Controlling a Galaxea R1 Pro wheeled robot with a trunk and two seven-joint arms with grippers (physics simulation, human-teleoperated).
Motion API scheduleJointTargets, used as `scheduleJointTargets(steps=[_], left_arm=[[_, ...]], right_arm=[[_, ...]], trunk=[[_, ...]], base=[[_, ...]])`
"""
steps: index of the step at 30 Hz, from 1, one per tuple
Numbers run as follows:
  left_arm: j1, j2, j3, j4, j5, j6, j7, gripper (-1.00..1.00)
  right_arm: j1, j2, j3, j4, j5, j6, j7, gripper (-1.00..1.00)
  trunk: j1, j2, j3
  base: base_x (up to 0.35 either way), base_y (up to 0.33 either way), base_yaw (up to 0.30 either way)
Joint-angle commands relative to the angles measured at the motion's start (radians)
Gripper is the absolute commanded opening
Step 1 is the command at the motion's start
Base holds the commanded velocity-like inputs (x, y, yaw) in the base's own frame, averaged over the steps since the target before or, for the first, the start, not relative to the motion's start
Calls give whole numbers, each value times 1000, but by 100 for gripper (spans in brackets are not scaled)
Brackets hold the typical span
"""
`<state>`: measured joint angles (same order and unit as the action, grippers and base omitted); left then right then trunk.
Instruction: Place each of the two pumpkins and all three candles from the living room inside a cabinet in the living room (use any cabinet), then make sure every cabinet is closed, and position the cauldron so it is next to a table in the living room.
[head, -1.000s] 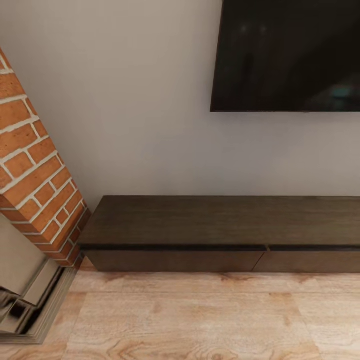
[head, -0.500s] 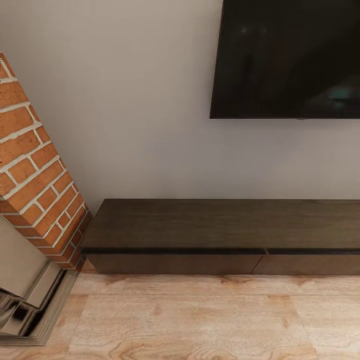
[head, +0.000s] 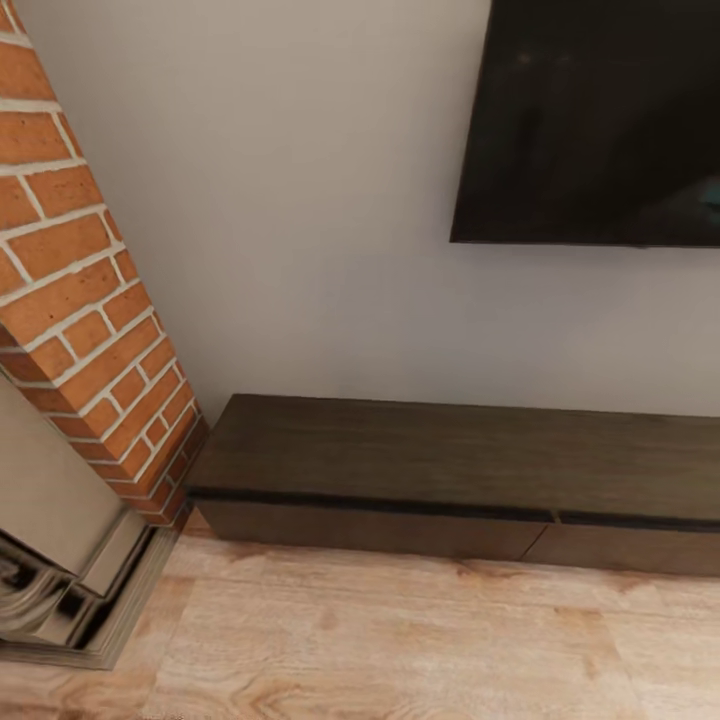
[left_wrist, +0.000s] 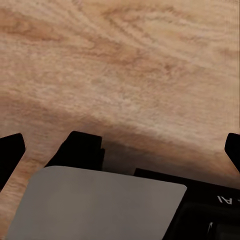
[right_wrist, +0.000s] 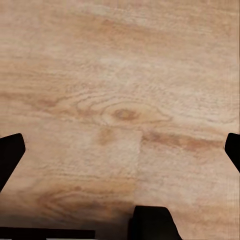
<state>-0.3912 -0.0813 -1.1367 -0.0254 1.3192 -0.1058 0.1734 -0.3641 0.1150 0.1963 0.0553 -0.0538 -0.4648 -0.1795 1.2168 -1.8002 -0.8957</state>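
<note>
The long low dark-brown wooden cabinet sits against the pale wall, its drawer fronts flush and closed, between the red brick fireplace and below the black wall TV. Both the left gripper and right gripper hang over the light wood floor, fingertips spread wide apart, holding nothing. The risk — driving closer could clip the fireplace corner, just beside the cabinet's end.

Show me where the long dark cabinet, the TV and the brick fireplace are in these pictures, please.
cabinet (head: 470, 445): head view, on its flat wooden top.
TV (head: 600, 120): head view, on the dark screen.
brick fireplace (head: 75, 290): head view, on the red brick side face.
</note>
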Motion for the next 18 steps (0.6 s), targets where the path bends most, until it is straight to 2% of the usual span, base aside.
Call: scheduleJointTargets(steps=[1,18], left_arm=[[0,0,0,0,0,0,0,100],[0,0,0,0,0,0,0,100]], right_arm=[[0,0,0,0,1,0,0,100],[1,0,0,0,1,0,0,100]], trunk=[[0,0,1],[0,0,12]], base=[[0,0,256],[0,0,256]])
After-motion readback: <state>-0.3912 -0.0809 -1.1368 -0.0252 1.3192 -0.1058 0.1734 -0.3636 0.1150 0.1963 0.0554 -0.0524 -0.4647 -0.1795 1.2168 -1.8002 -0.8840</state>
